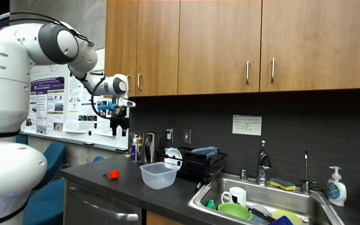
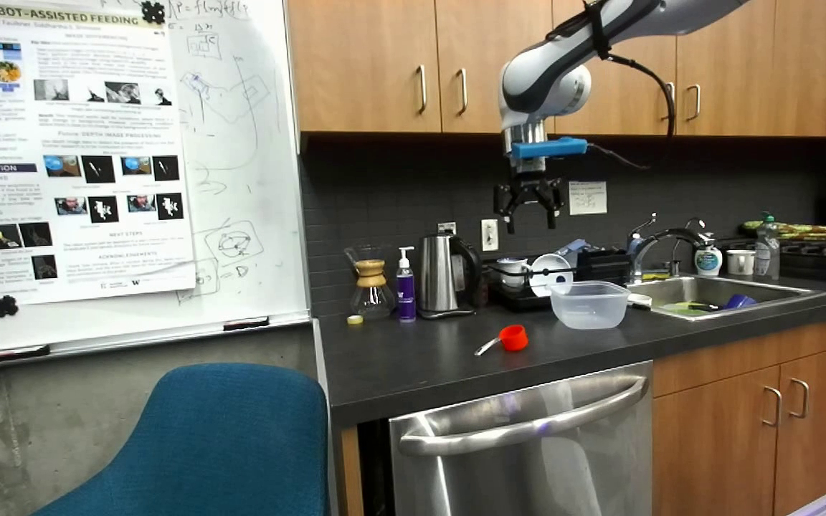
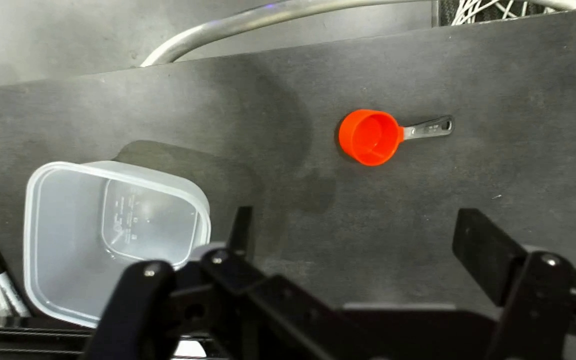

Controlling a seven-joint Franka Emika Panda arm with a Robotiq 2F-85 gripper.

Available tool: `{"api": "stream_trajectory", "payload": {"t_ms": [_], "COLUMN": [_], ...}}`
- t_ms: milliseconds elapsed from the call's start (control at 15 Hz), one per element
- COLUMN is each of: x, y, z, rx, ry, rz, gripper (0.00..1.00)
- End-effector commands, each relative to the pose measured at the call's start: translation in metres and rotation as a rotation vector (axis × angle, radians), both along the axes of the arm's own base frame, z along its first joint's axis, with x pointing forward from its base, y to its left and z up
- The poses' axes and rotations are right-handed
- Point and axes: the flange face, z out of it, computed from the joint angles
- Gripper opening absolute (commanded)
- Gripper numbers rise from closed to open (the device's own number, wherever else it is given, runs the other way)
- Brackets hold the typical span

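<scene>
My black gripper (image 1: 119, 132) hangs high above the dark counter in both exterior views; it also shows in the other view of the scene from outside (image 2: 531, 223). In the wrist view its fingers (image 3: 355, 220) are spread wide with nothing between them. A red measuring cup (image 3: 369, 137) with a grey handle lies on the counter below, its open top up; it shows in both exterior views (image 1: 114, 174) (image 2: 513, 337). A clear, square plastic container (image 3: 148, 220) stands open on the counter beside it, partly behind a finger in the wrist view; it shows in both exterior views (image 1: 158, 175) (image 2: 589, 304).
A black dish rack (image 1: 202, 162) with dishes stands behind the container. A steel kettle (image 2: 440, 276), a purple pump bottle (image 2: 406, 287) and a glass coffee maker (image 2: 371, 294) stand along the wall. A sink (image 1: 211, 190) holds dishes. Wooden cabinets (image 1: 220, 47) hang above.
</scene>
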Motion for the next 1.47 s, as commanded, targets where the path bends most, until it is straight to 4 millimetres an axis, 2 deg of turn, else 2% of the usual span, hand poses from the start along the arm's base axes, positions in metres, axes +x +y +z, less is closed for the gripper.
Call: {"api": "stream_trajectory", "payload": {"t_ms": [0,333,533,667,1067,1400], "x": [-0.001,-0.006,-0.005,-0.002,0.011,0.014], "y": [0.022,0.052,0.057,0.054,0.031,0.019], "z": [-0.006,-0.017,-0.021,-0.024,-0.049,-0.053], "rx": [-0.001,-0.019,-0.027,-0.029,0.008,0.052], "ry": [0.005,0.012,0.002,-0.005,0.041,0.099], "rz": [-0.004,0.03,0.042,0.045,0.042,0.077], "gripper": [1.0,1.0,1.0,1.0,1.0,1.0]}}
